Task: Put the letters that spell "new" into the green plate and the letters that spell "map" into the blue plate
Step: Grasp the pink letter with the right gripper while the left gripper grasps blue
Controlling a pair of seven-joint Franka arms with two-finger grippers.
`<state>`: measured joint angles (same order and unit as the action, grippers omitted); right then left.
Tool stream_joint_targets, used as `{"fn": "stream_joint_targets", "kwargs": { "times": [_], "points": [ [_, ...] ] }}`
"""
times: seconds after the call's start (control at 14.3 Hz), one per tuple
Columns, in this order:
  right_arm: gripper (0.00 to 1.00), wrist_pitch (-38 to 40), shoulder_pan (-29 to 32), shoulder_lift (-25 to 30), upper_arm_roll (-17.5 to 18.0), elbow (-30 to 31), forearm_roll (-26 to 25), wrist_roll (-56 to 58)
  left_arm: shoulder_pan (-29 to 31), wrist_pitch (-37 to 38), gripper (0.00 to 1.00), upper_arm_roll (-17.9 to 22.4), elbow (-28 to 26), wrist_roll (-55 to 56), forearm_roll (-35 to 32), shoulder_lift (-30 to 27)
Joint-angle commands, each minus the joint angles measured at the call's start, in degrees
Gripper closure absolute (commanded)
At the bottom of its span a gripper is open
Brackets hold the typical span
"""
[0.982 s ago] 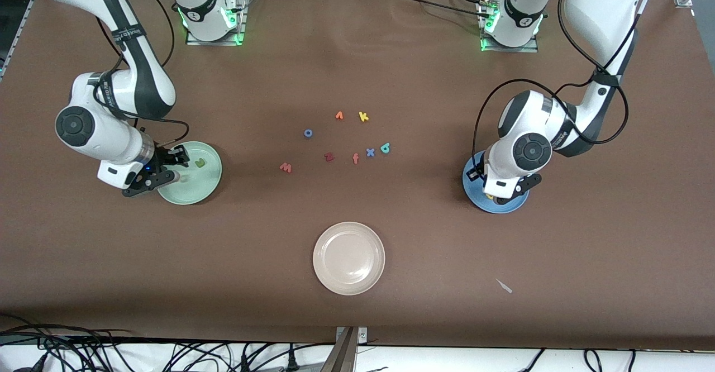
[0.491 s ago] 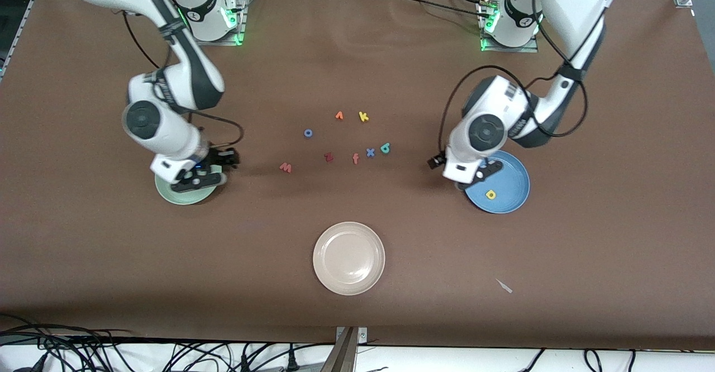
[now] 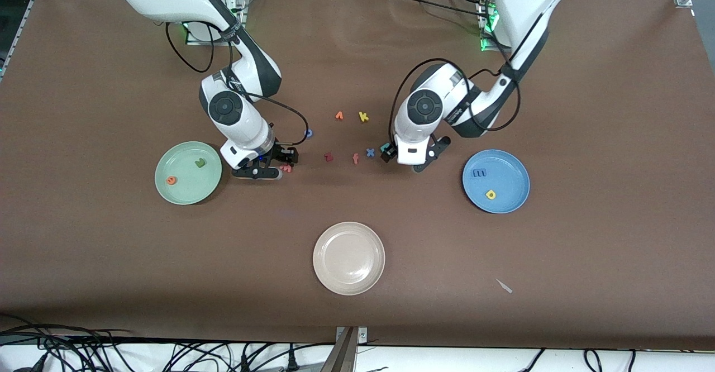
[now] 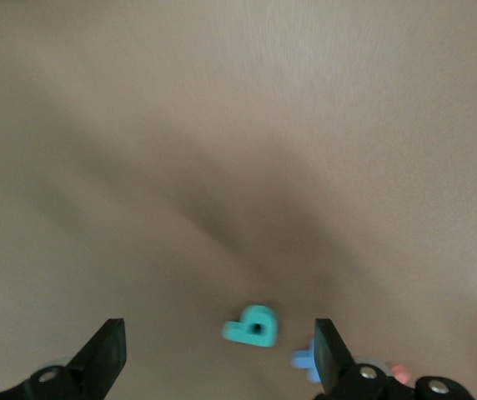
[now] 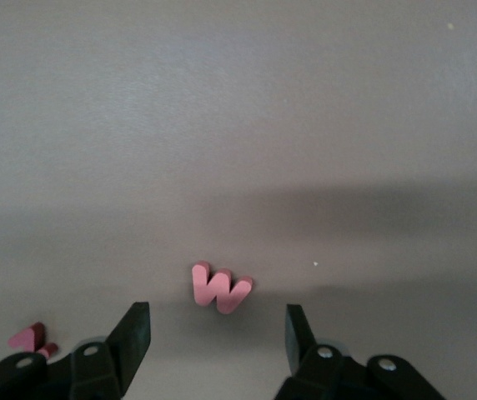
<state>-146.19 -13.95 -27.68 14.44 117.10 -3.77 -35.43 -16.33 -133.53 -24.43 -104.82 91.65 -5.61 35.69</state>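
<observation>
The pale green plate (image 3: pixel 188 193) holds the dark green n (image 3: pixel 199 163) and the orange e (image 3: pixel 171 180). In the blue plate (image 3: pixel 511 171) lie the blue m (image 3: pixel 479 173) and the yellow p (image 3: pixel 491 194). My right gripper (image 3: pixel 276 165) (image 5: pixel 217 321) hangs open low over the pinkish-red w (image 3: pixel 285 167) (image 5: pixel 220 287), which lies on the table just ahead of its fingertips. My left gripper (image 3: pixel 403 158) (image 4: pixel 218 333) is open over the teal a (image 3: pixel 385 148) (image 4: pixel 253 326), which shows between its fingers.
Loose letters lie mid-table: orange v (image 3: pixel 339 115), yellow k (image 3: pixel 363 117), blue o (image 3: pixel 308 133), dark red z (image 3: pixel 328 157) (image 5: pixel 30 339), orange f (image 3: pixel 355 158), blue x (image 3: pixel 370 152) (image 4: pixel 303 360). A beige plate (image 3: pixel 349 258) sits nearer the front camera.
Both arms swung from their plates to the middle letters. The left gripper opened and left the blue m in the blue plate. The orange e now shows in the green plate.
</observation>
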Motion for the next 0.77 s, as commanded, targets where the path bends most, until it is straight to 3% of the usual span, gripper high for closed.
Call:
{"fn": "stream_joint_targets", "kwargs": {
  "times": [0.0,0.21,0.56,0.7],
  "points": [
    [0.27,-2.42,-0.11,-1.05,-0.38,-0.21,0.52,-4.01,-2.92,-4.36,0.09,0.61,1.46,9.41,-0.1,3.77],
    [0.27,-5.58,-0.29,-3.16,-0.47,-0.39,0.52,-10.96,-3.45,-4.46,0.21,0.7,0.33,9.69,-0.1,3.95],
    [0.27,-9.19,-1.61,-5.89,-0.55,-0.3,0.08,-11.68,-3.01,-4.46,0.25,0.79,-0.03,9.69,-1.33,4.21],
    [0.31,-10.07,-1.69,-6.5,-0.64,-0.3,-0.1,-11.68,-3.01,-4.46,0.33,0.87,-0.12,9.69,-1.33,4.56]
  ]
}}
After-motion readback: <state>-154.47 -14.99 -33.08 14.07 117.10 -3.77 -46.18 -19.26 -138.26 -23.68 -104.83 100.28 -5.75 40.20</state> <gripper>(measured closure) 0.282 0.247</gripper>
